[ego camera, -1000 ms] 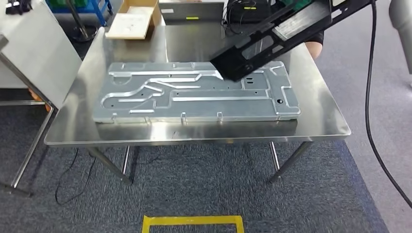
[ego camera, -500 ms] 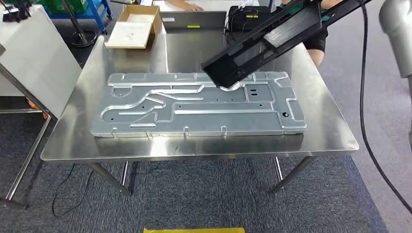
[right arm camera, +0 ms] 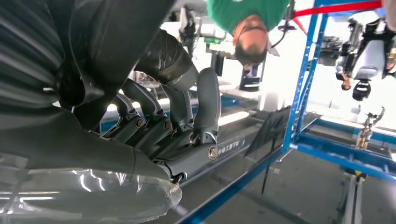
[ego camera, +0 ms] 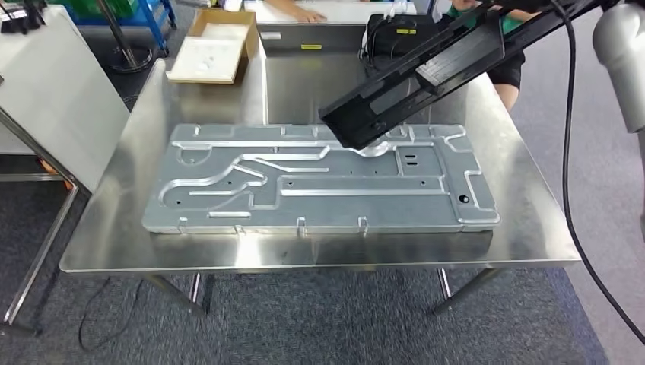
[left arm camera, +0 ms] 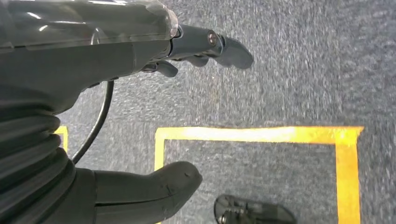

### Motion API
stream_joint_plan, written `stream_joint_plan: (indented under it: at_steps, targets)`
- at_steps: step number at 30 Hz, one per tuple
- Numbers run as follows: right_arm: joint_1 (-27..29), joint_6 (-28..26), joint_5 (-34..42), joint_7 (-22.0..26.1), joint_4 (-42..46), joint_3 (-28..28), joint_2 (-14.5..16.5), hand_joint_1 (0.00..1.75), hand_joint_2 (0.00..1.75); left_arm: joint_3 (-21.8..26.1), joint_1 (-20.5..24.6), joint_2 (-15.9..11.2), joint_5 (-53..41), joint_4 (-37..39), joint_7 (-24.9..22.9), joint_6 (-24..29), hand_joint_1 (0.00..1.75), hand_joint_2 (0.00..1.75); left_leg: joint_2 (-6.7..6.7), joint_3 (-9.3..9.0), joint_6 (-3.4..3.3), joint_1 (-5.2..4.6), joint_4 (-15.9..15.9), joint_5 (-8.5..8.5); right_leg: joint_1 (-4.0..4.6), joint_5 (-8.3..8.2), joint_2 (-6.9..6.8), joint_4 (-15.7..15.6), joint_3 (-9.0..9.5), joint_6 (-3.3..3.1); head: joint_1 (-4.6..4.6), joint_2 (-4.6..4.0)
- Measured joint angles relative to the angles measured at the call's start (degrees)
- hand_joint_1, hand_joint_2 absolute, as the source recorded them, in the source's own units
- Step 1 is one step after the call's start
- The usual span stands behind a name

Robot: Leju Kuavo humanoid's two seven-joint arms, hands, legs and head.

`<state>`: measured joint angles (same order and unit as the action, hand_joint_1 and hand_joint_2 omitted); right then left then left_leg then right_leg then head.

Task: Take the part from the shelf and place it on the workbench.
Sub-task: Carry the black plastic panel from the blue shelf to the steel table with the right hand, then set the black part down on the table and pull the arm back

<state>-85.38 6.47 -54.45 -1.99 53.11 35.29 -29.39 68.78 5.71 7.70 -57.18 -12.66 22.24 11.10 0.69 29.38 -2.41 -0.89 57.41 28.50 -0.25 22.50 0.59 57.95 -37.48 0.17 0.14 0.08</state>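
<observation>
The long black part (ego camera: pixel 426 72) hangs tilted above the far right of the tabletop (ego camera: pixel 114 228), its lower end over the far edge of the large grey stamped metal panel (ego camera: pixel 319 179) that lies flat on that tabletop; whether that end touches the panel cannot be told. The part's upper end runs out of the head view's top right corner. In the right wrist view the right hand (right arm camera: pixel 177 126) has its fingers curled tightly together around a dark bar, presumably that part, though the hand hides most of it. The left hand (left arm camera: pixel 154 116) hangs over grey carpet and a yellow tape square (left arm camera: pixel 261 135), thumb and fingers spread apart, holding nothing. A cardboard box (ego camera: pixel 213 46) sits beyond the panel's far left corner.
</observation>
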Motion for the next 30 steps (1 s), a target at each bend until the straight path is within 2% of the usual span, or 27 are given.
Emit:
stream_joint_plan:
  at_steps: [2, 3, 4, 6, 7, 8, 9, 10, 11, 12, 13, 14, 16, 18, 19, 21, 22, 23, 24, 26, 27, 28, 29, 30]
  targets:
    - [0.74, -0.53, 0.37, 0.37, 0.24, -0.02, 0.19, 1.75, 1.75, -0.01, 0.11, 0.02, -0.19, 0.00, -0.03, 0.01, 0.00, 1.75, -0.12, 0.16, 0.64, -0.05, 1.62, 0.00, -0.42, 0.12, -0.09, -0.70, 1.29, -0.51, -0.02, -0.01]
    - [1.22, -1.00, 0.54, 0.54, 0.29, -0.04, 0.32, 1.75, 1.75, -0.01, 0.21, 0.03, -0.27, 0.00, -0.04, 0.03, 0.00, 1.75, -0.19, 1.29, 0.97, 0.05, 3.79, 0.27, -0.66, 0.36, -0.16, -0.93, 2.00, -0.70, -0.01, -0.01]
    - [1.76, -1.67, 0.64, 0.66, 0.34, -0.05, 0.49, 1.75, 1.75, -0.02, 0.30, 0.04, -0.31, 0.00, -0.05, 0.04, 0.00, 1.75, -0.27, 3.29, 1.28, 0.30, 7.03, 0.82, -0.74, 0.70, -0.27, -1.08, 2.54, -0.81, -0.02, -0.01]
    - [3.45, -3.76, 0.63, 0.85, 0.37, -0.10, 0.84, 1.75, 1.75, -0.02, 0.29, 0.06, -0.40, 0.00, -0.07, 0.08, 0.00, 1.75, -0.33, 8.22, 1.88, 0.86, 13.68, 3.33, -0.88, 1.64, -0.31, -1.18, 3.55, -0.85, -0.03, -0.01]
    - [4.62, -5.07, 0.56, 1.00, 0.37, -0.13, 1.04, 1.75, 1.75, -0.03, 0.23, 0.06, -0.55, 0.00, -0.09, 0.08, 0.00, 1.75, -0.34, 10.06, 2.14, 1.11, 15.30, 4.64, -0.95, 2.21, -0.31, -1.19, 4.18, -0.74, -0.03, -0.01]
    - [5.98, -6.50, 0.44, 1.24, 0.38, -0.18, 1.26, 1.75, 1.75, -0.07, 0.17, 0.07, -0.72, 0.00, -0.15, 0.09, 0.00, 1.75, -0.36, 11.09, 2.38, 1.33, 15.11, 5.09, -1.03, 2.84, -0.30, -1.19, 4.95, -0.59, -0.02, -0.01]
    - [7.40, -8.04, 0.19, 1.59, 0.39, -0.31, 1.50, 1.75, 1.75, -0.15, 0.13, 0.07, -0.95, 0.00, -0.24, 0.10, 0.00, 1.75, -0.39, 11.21, 2.62, 1.55, 12.97, 4.05, -1.13, 3.54, -0.30, -1.17, 5.83, -0.39, -0.02, -0.01]
    - [8.80, -9.52, -0.19, 1.99, 0.43, -0.54, 1.81, 1.75, 1.75, -0.26, 0.08, 0.08, -1.19, 0.00, -0.36, 0.11, 0.00, 1.75, -0.45, 10.70, 2.78, 1.75, 9.45, 1.44, -1.21, 4.25, -0.31, -1.15, 6.70, -0.15, -0.02, -0.01]
    - [10.16, -10.85, -0.68, 2.38, 0.46, -0.84, 2.24, 1.75, 1.75, -0.37, 0.00, 0.10, -1.36, 0.00, -0.49, 0.14, 0.00, 1.75, -0.59, 10.07, 2.84, 1.90, 5.51, -2.27, -1.22, 4.96, -0.29, -1.05, 7.48, 0.12, -0.02, -0.01]
    - [11.38, -11.91, -1.26, 2.67, 0.49, -1.18, 2.76, 1.75, 1.75, -0.47, -0.03, 0.11, -1.53, 0.00, -0.60, 0.19, 0.00, 1.75, -0.79, 9.37, 2.70, 1.91, 2.51, -5.09, -1.21, 5.55, -0.17, -1.02, 7.98, 0.45, -0.02, -0.01]
    - [12.48, -12.58, -1.93, 2.88, 0.51, -1.50, 3.28, 1.75, 1.75, -0.57, -0.05, 0.13, -1.68, 0.00, -0.70, 0.28, 0.00, 1.75, -0.93, 8.98, 2.35, 1.78, 0.80, -7.10, -1.15, 6.05, -0.04, -0.96, 8.32, 0.87, -0.01, -0.01]
    - [13.43, -13.08, -2.53, 3.03, 0.52, -1.82, 3.85, 1.75, 1.75, -0.72, -0.04, 0.14, -1.84, 0.00, -0.76, 0.37, 0.00, 1.75, -1.05, 8.82, 1.91, 1.57, 0.29, -7.83, -1.16, 6.45, 0.12, -0.93, 8.52, 1.31, -0.02, 0.00]
    - [14.99, -13.64, -3.59, 3.20, 0.55, -2.46, 5.00, 1.75, 1.75, -1.09, 0.28, 0.13, -2.08, -0.01, -0.83, 0.59, 0.00, 1.75, -1.03, 8.44, 0.98, 1.33, 0.45, -7.38, -1.44, 7.17, 0.21, -1.02, 8.88, 2.15, -0.04, -0.01]
    - [16.03, -13.82, -4.25, 3.24, 0.51, -3.13, 5.99, 1.75, 1.75, -1.35, 0.81, 0.17, -2.34, -0.02, -0.99, 1.29, 0.00, 1.75, -0.91, 7.91, 0.18, 1.35, 0.18, -7.03, -1.67, 8.59, -0.08, 1.30, 7.92, 2.45, -0.04, -0.01]
    - [16.44, -13.82, -4.55, 3.23, 0.42, -3.46, 6.34, 1.75, 1.75, -1.44, 1.02, 0.20, -2.51, -0.02, -1.17, 1.81, 0.00, 1.75, -0.81, 7.67, -0.19, 1.35, 0.06, -6.81, -1.62, 9.85, -0.24, 4.36, 6.19, 2.46, -0.03, -0.01]
    - [17.30, -13.85, -5.24, 3.21, -0.05, -4.05, 7.08, 1.75, 1.75, -1.58, 1.18, 0.26, -2.62, -0.01, -1.23, 2.43, 0.00, 1.75, -0.55, 7.23, -0.72, 1.14, 0.07, -6.17, -1.42, 12.27, -0.33, 12.68, 0.78, 2.43, -0.03, -0.01]
    - [17.84, -13.90, -5.69, 3.19, -0.44, -4.26, 7.39, 1.75, 1.75, -1.62, 1.18, 0.26, -2.47, -0.01, -0.97, 2.36, 0.00, 1.75, -0.40, 6.87, -0.86, 1.00, 0.10, -5.79, -1.33, 12.44, -0.33, 15.77, -1.72, 2.38, -0.03, -0.01]
    - [18.37, -13.99, -6.20, 3.17, -0.87, -4.42, 7.67, 1.75, 1.75, -1.64, 1.16, 0.26, -2.29, -0.01, -0.59, 2.15, 0.00, 1.75, -0.23, 6.41, -0.93, 0.84, 0.14, -5.37, -1.24, 11.41, -0.34, 16.84, -3.30, 2.22, -0.03, -0.01]
    - [18.78, -14.17, -6.75, 3.11, -1.34, -4.56, 7.91, 1.75, 1.75, -1.64, 1.16, 0.28, -2.14, 0.00, -0.20, 1.87, 0.00, 1.75, -0.03, 5.86, -0.96, 0.68, 0.18, -4.93, -1.10, 9.16, -0.34, 15.57, -3.75, 1.92, -0.03, -0.01]
    - [19.14, -14.91, -7.92, 2.89, -2.27, -4.97, 8.28, 1.75, 1.75, -1.66, 1.15, 0.41, -1.90, 0.01, 0.55, 1.13, 0.00, 1.75, 0.32, 4.81, -0.93, 0.40, 0.24, -4.08, -0.42, 3.24, -0.32, 8.03, -1.98, 0.79, -0.03, -0.01]
    - [19.15, -15.37, -8.46, 2.73, -2.73, -5.25, 8.41, 1.75, 1.75, -1.66, 1.14, 0.59, -1.79, 0.02, 0.87, 0.74, 0.00, 1.75, 0.47, 4.49, -0.81, 0.25, 0.30, -3.73, -0.05, 1.21, -0.33, 4.48, -0.87, 0.17, -0.04, -0.01]
    - [19.12, -15.75, -8.96, 2.57, -3.15, -5.51, 8.50, 1.75, 1.75, -1.65, 1.13, 0.72, -1.70, 0.03, 1.11, 0.44, 0.00, 1.75, 0.61, 4.36, -0.67, 0.19, 0.35, -3.48, 0.28, 0.19, -0.35, 1.89, 0.00, -0.30, -0.01, -0.01]
    - [19.09, -15.98, -9.31, 2.44, -3.47, -5.71, 8.56, 1.75, 1.75, -1.64, 1.12, 0.85, -1.66, 0.04, 1.25, 0.26, 0.00, 1.75, 0.70, 4.39, -0.53, 0.17, 0.46, -3.29, 0.46, 0.06, -0.38, 0.69, 0.44, -0.51, 0.00, -0.01]
    - [19.06, -16.09, -9.60, 2.29, -3.75, -5.83, 8.62, 1.75, 1.75, -1.64, 1.10, 0.87, -1.66, 0.05, 1.32, 0.17, 0.00, 1.75, 0.76, 4.46, -0.44, 0.16, 0.55, -3.16, 0.44, 0.22, -0.40, 0.30, 0.59, -0.35, 0.02, -0.01]
